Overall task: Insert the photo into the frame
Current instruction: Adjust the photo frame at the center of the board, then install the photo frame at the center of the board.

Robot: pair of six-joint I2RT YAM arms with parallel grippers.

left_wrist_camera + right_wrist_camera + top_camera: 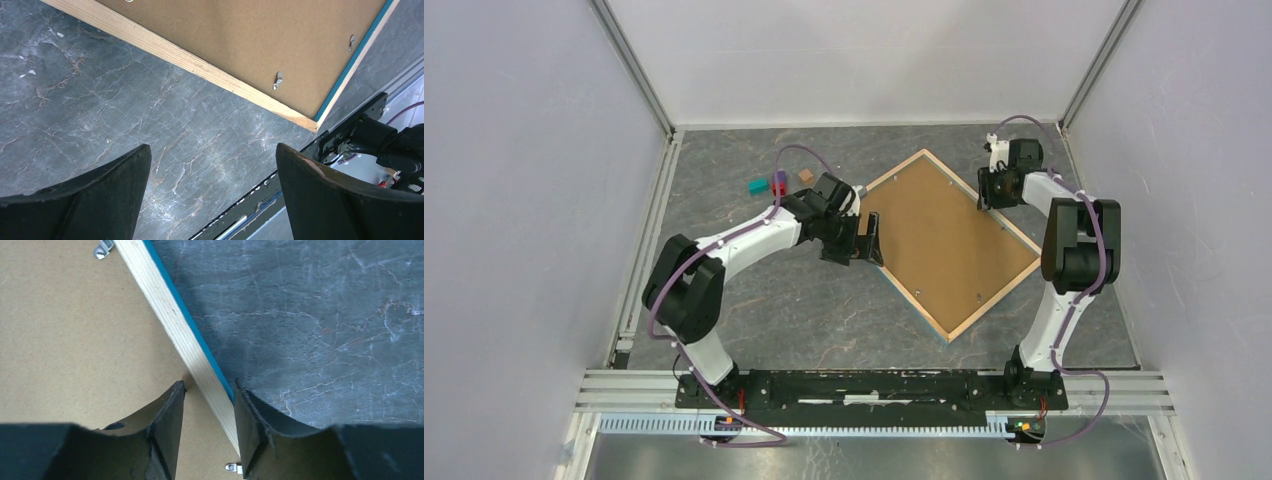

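The frame (994, 300) lies face down on the table, turned like a diamond, pale wood back up and blue face edge showing. A plain brown backing board (944, 235) fills it. The photo is hidden. My left gripper (869, 245) is open and empty just off the frame's left corner; in the left wrist view (212, 147) the wood rail (190, 60) lies ahead of it. My right gripper (986, 200) sits on the frame's upper right edge; in the right wrist view (208, 383) its narrow jaws straddle the rail (165, 315), one finger on the board (65, 330).
Small blocks sit at the back left: teal (757, 186), red and purple (779, 185), brown (805, 176). Metal turn clips (278, 79) hold the board in. White walls close in the marbled grey table on three sides; the arms' mounting rail (874, 385) runs along the near edge.
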